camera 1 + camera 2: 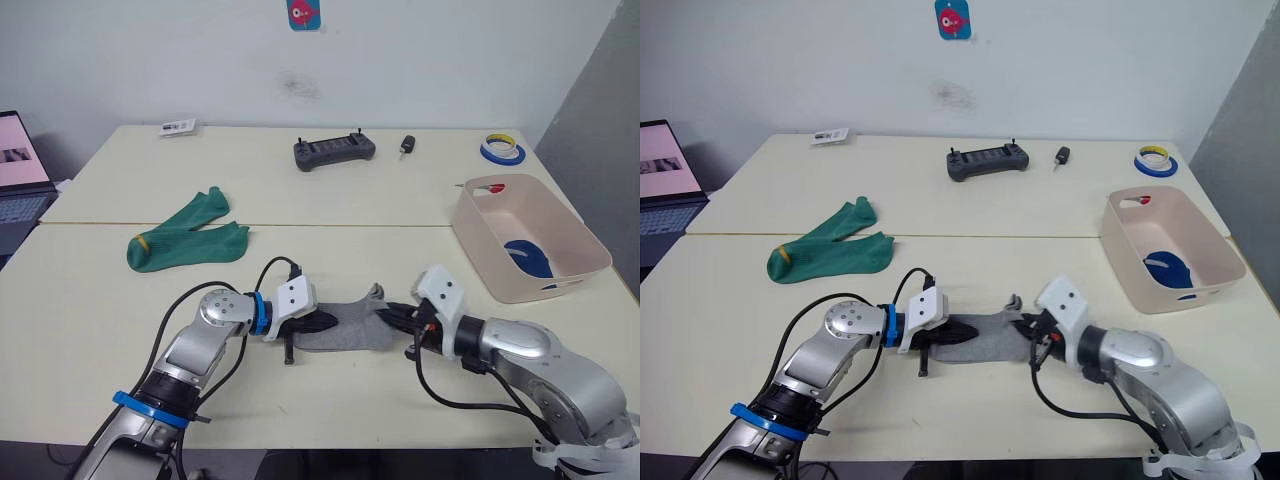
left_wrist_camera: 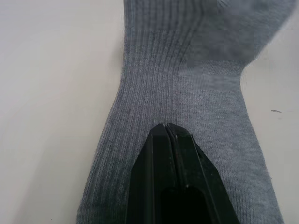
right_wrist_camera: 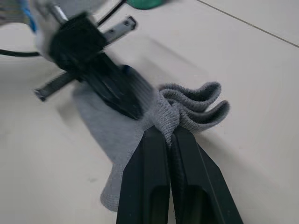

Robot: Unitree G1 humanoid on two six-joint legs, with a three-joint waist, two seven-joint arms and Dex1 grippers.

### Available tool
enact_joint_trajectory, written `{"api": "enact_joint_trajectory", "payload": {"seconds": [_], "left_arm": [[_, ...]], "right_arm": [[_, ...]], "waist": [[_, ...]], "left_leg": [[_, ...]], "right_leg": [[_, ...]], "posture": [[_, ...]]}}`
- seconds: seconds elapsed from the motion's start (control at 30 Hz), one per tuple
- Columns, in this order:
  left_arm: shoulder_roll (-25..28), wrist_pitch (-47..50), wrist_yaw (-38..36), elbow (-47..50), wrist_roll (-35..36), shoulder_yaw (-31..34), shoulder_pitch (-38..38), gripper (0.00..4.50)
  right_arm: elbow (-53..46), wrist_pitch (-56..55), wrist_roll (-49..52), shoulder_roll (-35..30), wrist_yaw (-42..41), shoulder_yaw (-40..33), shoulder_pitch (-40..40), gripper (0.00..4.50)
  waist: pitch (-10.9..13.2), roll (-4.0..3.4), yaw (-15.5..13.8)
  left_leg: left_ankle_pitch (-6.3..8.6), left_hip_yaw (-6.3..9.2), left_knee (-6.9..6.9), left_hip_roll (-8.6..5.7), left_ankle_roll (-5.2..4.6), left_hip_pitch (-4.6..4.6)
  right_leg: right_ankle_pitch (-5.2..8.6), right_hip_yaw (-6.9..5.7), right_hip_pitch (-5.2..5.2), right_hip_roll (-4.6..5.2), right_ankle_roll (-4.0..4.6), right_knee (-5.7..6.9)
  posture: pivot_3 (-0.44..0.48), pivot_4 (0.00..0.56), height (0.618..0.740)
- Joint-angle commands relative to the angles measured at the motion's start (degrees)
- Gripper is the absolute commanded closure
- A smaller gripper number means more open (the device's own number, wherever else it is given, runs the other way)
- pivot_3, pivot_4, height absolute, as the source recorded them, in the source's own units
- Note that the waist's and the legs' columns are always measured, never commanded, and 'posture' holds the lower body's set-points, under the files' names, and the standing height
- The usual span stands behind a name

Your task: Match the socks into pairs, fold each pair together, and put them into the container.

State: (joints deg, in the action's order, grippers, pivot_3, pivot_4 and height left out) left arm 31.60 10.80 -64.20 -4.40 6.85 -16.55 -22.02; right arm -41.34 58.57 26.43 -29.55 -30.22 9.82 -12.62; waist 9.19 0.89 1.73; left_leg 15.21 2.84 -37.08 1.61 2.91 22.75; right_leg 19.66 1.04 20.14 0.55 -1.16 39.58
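Pale pink-beige container [image 1: 497, 232] at the right of the worktop [image 1: 330, 400], holding a dark blue pair [image 1: 527, 258] on its floor; a small red spot near its far rim, too small to identify. Grey socks [image 1: 350, 326] flat at front centre, stretched between both arms. Left gripper [image 2: 168, 127] with jaws closed, tips pressed onto the ribbed grey fabric. Right gripper [image 3: 169, 135] with jaws clamped on the bunched grey cuffs, folds bulging past the tips. Green socks [image 1: 185, 240] with a yellow tip well apart at left, overlapping. Along the far edge: black controller [image 1: 334, 152], small dark key fob [image 1: 407, 146], blue tape roll [image 1: 501, 151], white label [image 1: 177, 127] with unreadable print. Laptop [image 1: 22, 180] off the left end.
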Motion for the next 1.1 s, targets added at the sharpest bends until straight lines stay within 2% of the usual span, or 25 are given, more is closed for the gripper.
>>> {"api": "enact_joint_trajectory", "payload": {"seconds": [0.03, 0.2, 0.37, 0.47, 0.73, 1.1], "left_arm": [[0.57, 0.84, 0.65, -0.51, -0.76, 0.08, 0.48, 4.50], [1.67, 3.11, -0.35, 2.32, 2.74, 3.03, 0.46, 4.50], [6.43, 7.64, -3.46, 6.07, 7.42, 6.81, -0.47, 4.50], [7.75, 7.39, -3.53, 4.78, 6.08, 5.90, 0.31, 4.50], [6.44, 5.72, -2.03, 3.13, 3.26, 3.35, 2.37, 4.50], [6.54, 4.50, -1.65, 1.46, 2.64, 3.64, 1.98, 4.50]], "right_arm": [[-0.51, 4.21, 1.94, 2.87, 1.88, 2.74, -3.06, 4.47], [2.66, 5.32, 1.53, 6.16, 3.79, 5.29, -4.90, 4.47], [4.70, 3.75, 0.57, 6.23, 4.35, 6.28, -5.23, 4.47], [5.52, 3.00, 0.39, 6.36, 4.06, 6.66, -5.70, 4.47], [8.01, 3.66, 1.32, 8.90, 3.23, 8.67, -9.55, 4.47], [17.70, 0.38, -2.26, 13.63, 2.26, 16.19, -14.10, 4.47]], "waist": [[0.00, 0.00, -0.01], [0.00, 0.00, 0.03], [0.01, -0.01, 0.12], [0.02, -0.01, 0.07], [0.02, -0.01, 0.06], [0.02, -0.01, 0.10]], "left_leg": [[0.00, 0.01, 0.00, 0.00, 0.00, 0.00], [0.00, 0.01, 0.00, 0.00, 0.00, 0.02], [0.00, 0.03, 0.01, 0.05, 0.00, 0.06], [0.00, 0.02, 0.02, 0.02, 0.00, 0.04], [0.00, 0.03, 0.01, 0.03, 0.00, 0.07], [0.00, 0.03, 0.01, 0.04, -0.01, 0.04]], "right_leg": [[0.00, -0.01, 0.00, 0.00, 0.00, 0.00], [0.00, 0.00, 0.02, 0.01, 0.00, -0.01], [0.00, 0.00, 0.11, -0.02, 0.00, 0.05], [0.00, 0.00, 0.09, -0.01, 0.00, 0.03], [0.00, -0.01, 0.10, -0.01, 0.00, 0.02], [0.00, -0.02, 0.12, -0.01, 0.00, 0.06]], "posture": [[0.000, 0.150, 0.740], [0.000, 0.150, 0.740], [0.000, 0.150, 0.740], [0.000, 0.150, 0.740], [0.000, 0.150, 0.740], [0.000, 0.150, 0.740]]}}
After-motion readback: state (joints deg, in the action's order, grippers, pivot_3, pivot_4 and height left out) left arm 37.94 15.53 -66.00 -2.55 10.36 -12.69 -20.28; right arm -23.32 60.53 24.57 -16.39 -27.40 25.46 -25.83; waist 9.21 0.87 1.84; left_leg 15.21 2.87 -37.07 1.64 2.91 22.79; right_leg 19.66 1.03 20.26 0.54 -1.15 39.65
